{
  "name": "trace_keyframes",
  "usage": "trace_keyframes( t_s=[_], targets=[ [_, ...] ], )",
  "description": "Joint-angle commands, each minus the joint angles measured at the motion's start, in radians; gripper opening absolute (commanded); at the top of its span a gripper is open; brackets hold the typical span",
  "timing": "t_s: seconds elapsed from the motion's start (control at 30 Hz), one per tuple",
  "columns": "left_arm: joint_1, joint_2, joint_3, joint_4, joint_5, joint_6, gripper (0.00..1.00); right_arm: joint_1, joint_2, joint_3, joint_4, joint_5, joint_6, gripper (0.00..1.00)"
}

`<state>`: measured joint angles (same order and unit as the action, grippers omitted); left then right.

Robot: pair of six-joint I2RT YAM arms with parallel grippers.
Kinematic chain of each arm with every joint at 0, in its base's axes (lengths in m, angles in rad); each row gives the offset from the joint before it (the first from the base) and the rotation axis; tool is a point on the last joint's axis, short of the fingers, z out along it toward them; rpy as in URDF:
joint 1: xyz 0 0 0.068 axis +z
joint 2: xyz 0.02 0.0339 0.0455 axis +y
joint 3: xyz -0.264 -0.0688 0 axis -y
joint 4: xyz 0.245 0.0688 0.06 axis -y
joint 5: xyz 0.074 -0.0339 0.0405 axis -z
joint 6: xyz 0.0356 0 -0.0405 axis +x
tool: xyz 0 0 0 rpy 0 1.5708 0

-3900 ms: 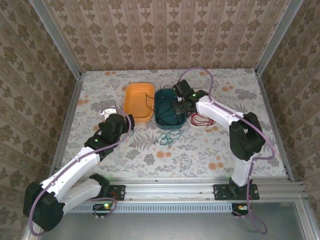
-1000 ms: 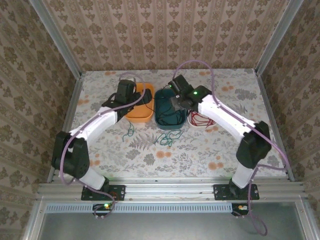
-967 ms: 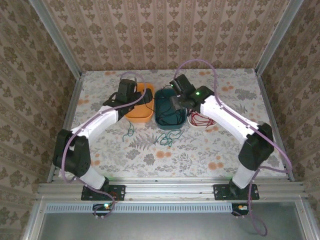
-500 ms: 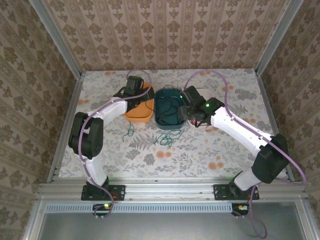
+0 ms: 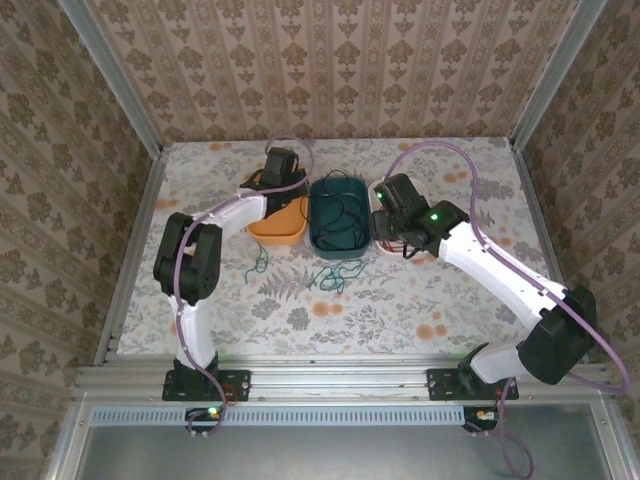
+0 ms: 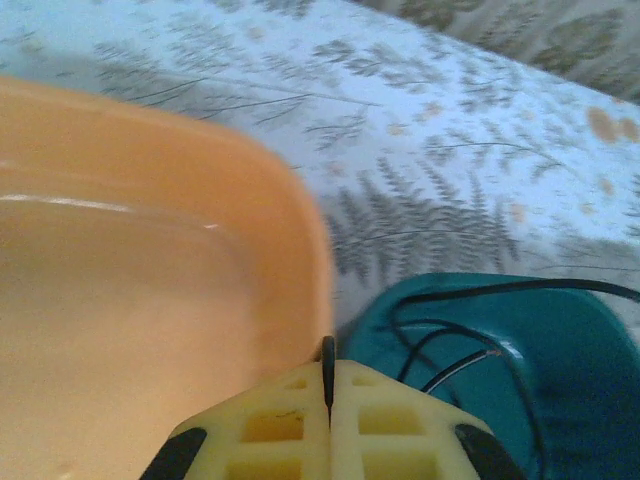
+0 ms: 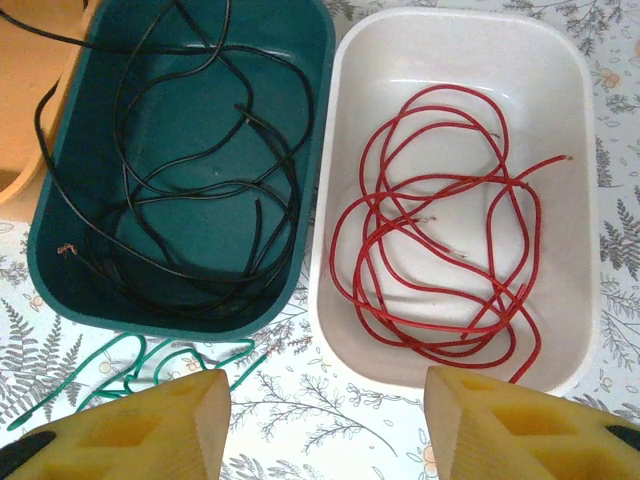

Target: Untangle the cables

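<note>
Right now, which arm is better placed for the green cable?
Probably right: the right gripper is open near the green cable; the left gripper is shut on a black cable at the orange tub.

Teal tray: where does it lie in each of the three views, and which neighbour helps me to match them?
Top external: teal tray at the centre, slightly above the middle.
Left wrist: lower right corner.
Right wrist: upper left.
Shared landmark: the orange tray directly beside it.
</note>
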<state>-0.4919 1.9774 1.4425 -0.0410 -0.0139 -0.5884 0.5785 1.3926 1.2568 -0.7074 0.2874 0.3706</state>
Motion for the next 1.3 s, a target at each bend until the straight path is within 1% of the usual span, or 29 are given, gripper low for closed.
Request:
trace_keyframes(
  t_s=[0.0,0.07,0.13,0.23,0.4,0.53,0.63,0.8,1.0,1.13,1.17,1.23,1.27],
  targets=[
    [-0.055,-0.056,0.027,0.061,0.04,0.086,0.0,-0.006,-0.039,-0.021,-0.026,0.021,0.015,0.55],
    [-0.077,-0.056,0.038,0.058,0.068,0.121,0.0,-0.009,-0.043,-0.029,-0.024,0.021,0.019,0.55],
    [-0.097,-0.034,0.067,0.033,0.109,0.132,0.0,-0.008,-0.041,-0.033,-0.023,0.016,0.02,0.55],
    [-0.124,0.006,0.096,0.016,0.136,0.145,0.0,-0.009,-0.037,-0.029,-0.025,0.012,0.015,0.55],
    [-0.131,0.088,0.142,0.002,0.169,0.09,0.0,-0.009,-0.04,-0.02,-0.036,0.015,0.01,0.55],
    [-0.122,0.139,0.157,-0.017,0.116,0.053,0.0,-0.009,-0.042,-0.016,-0.049,0.015,0.009,0.55],
    [-0.116,0.17,0.183,-0.065,0.075,0.043,0.0,-0.009,-0.049,-0.02,-0.056,0.019,0.009,0.55],
    [-0.121,0.218,0.221,-0.125,0.09,0.039,0.0,-0.01,-0.064,-0.036,-0.058,0.022,0.018,0.55],
    [-0.144,0.237,0.238,-0.188,0.065,0.055,0.0,-0.009,-0.069,-0.048,-0.057,0.021,0.029,0.56],
    [-0.163,0.242,0.287,-0.255,0.051,0.08,0.01,-0.009,-0.066,-0.049,-0.054,0.016,0.034,0.55],
    [-0.167,0.239,0.296,-0.27,0.043,0.086,0.08,-0.009,-0.067,-0.049,-0.054,0.013,0.036,0.55],
    [-0.176,0.22,0.316,-0.302,0.014,0.096,0.32,-0.009,-0.068,-0.051,-0.052,0.01,0.042,0.55],
    [-0.181,0.208,0.32,-0.316,-0.007,0.102,0.39,-0.009,-0.07,-0.053,-0.051,0.008,0.046,0.56]
  ],
)
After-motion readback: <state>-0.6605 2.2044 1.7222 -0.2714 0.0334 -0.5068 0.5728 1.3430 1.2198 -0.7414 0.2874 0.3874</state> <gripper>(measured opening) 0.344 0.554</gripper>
